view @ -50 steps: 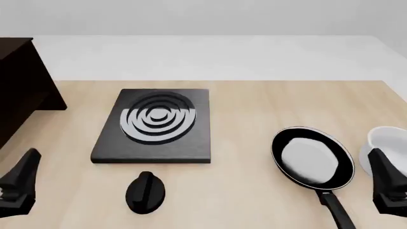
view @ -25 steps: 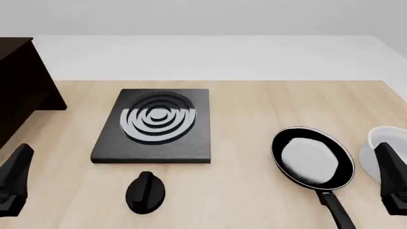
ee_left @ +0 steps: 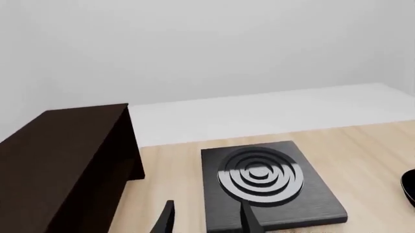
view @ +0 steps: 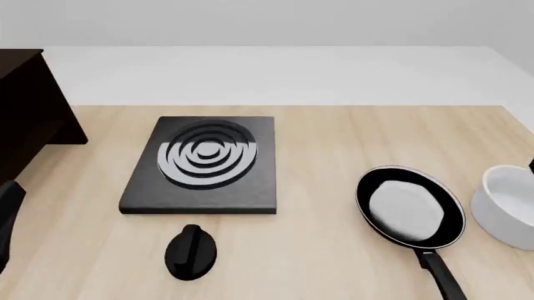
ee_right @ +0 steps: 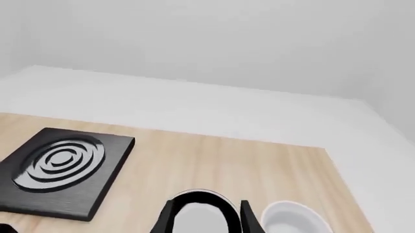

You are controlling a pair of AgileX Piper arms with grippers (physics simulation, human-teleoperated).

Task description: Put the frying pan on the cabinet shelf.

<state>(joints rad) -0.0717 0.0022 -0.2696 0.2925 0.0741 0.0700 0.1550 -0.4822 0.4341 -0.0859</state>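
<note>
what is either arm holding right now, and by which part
Nothing. The pan lies untouched on the table, and both end effectors, left and right, are open and empty.

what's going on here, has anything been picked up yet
Nothing is held yet. The frying pan sits untouched on the table, near right, handle toward the arms, beside a white bowl. The right gripper hovers open, near the white bowl. The left gripper is open too, facing the burner plate, with the dark cabinet at far left. A black knob lies in front of the burner.
</note>
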